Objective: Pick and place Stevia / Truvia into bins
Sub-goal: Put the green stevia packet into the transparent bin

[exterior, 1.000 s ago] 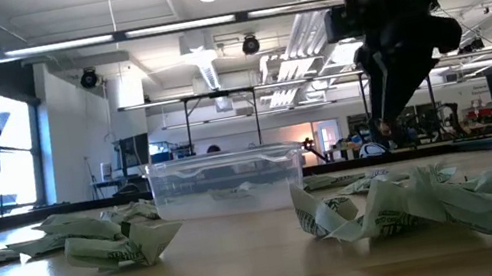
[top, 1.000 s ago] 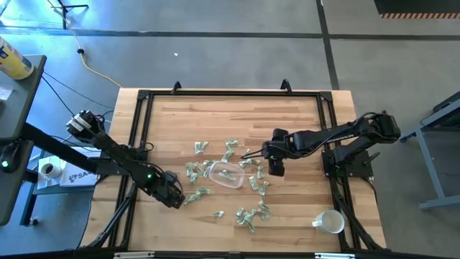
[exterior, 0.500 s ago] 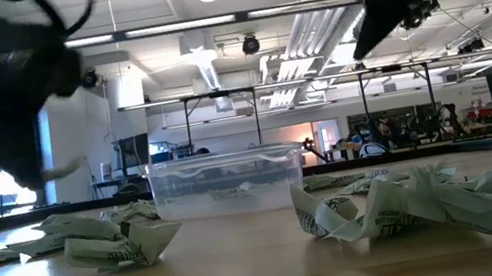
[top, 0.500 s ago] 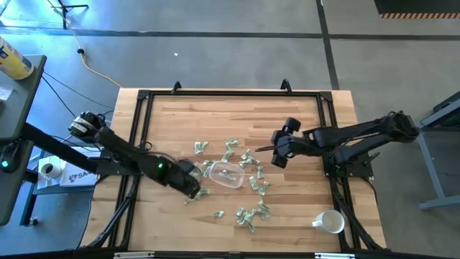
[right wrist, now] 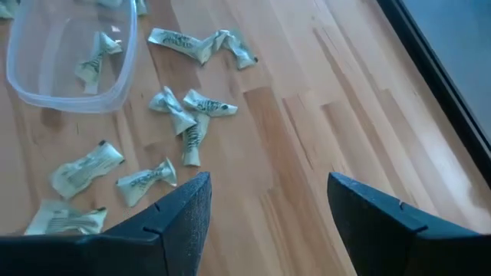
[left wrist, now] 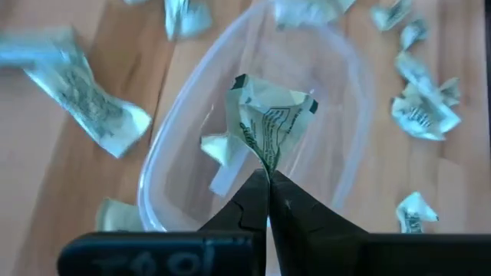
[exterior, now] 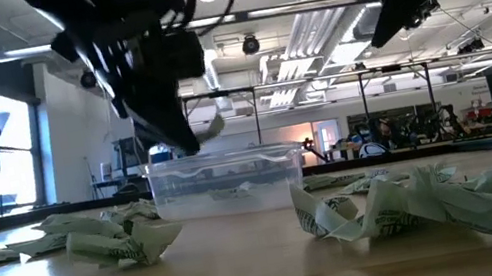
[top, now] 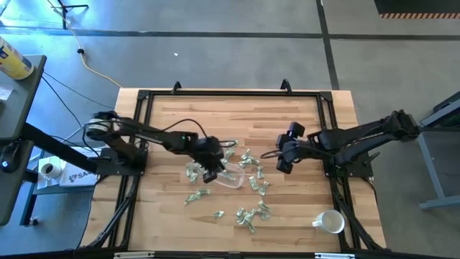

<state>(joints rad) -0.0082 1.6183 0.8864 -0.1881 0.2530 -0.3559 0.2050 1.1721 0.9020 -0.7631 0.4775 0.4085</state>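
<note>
The left jaws (left wrist: 267, 178) hang over the clear bin (left wrist: 161, 176) mid-counter, clenched on a crumpled packet (left wrist: 265, 123) held above one already lying inside (left wrist: 219, 149), while the right jaws (right wrist: 265, 203), spread wide and empty, hover over bare counter (right wrist: 307, 115) beside scattered packets (right wrist: 188, 115).

Bin: we see a clear shallow tub (top: 227, 175) mid-counter, one packet (left wrist: 219, 149) inside.
Held packet: crumpled pale-green packet (left wrist: 267, 123) above the tub.
Loose packets (top: 248, 216): scattered around it.
</note>
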